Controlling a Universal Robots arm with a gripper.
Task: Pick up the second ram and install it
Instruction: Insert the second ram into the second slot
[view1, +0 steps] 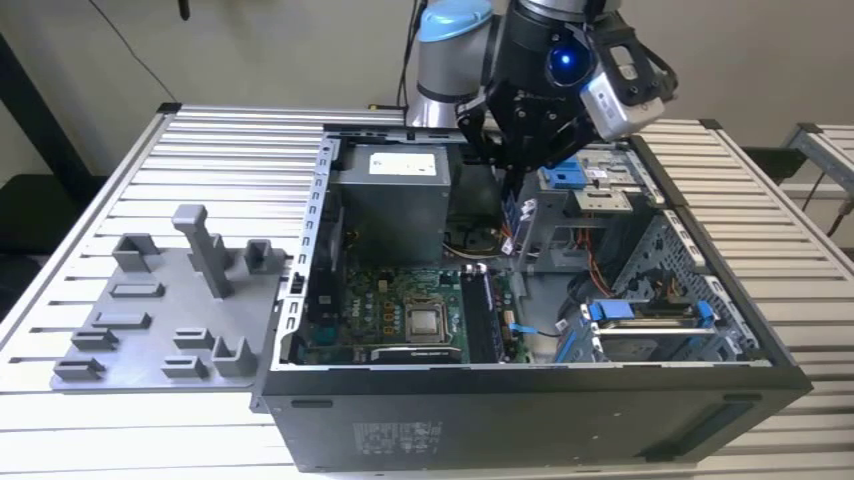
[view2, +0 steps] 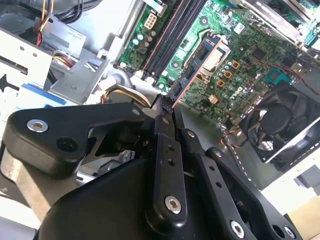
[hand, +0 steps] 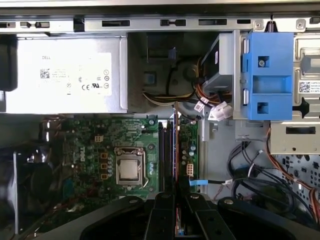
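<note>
In the exterior view my gripper (view1: 511, 165) hangs over the open computer case (view1: 534, 385), near its back. It is shut on the second ram (view1: 513, 205), which hangs down from the fingers as a slim dark stick. In the first wrist view the ram (view2: 187, 75) (hand: 175, 145) shows edge-on as a thin line, in the second as a blue face with dark chips and an orange rim, pinched between the black fingers (view2: 165, 125). It is held in the air above the long black memory slots (hand: 167, 155) (view2: 170, 37) on the green motherboard (hand: 100, 145), running lengthwise along them. I cannot tell its height above them.
A grey power supply (hand: 62, 82) fills the case's rear corner, with cable bundles (hand: 165, 95) beside it. The CPU socket (hand: 129, 170) lies next to the slots and a black fan (view2: 285, 125) beyond it. A blue drive bracket (hand: 267, 75) stands close by. A grey fixture tray (view1: 160, 320) lies at the exterior view's left.
</note>
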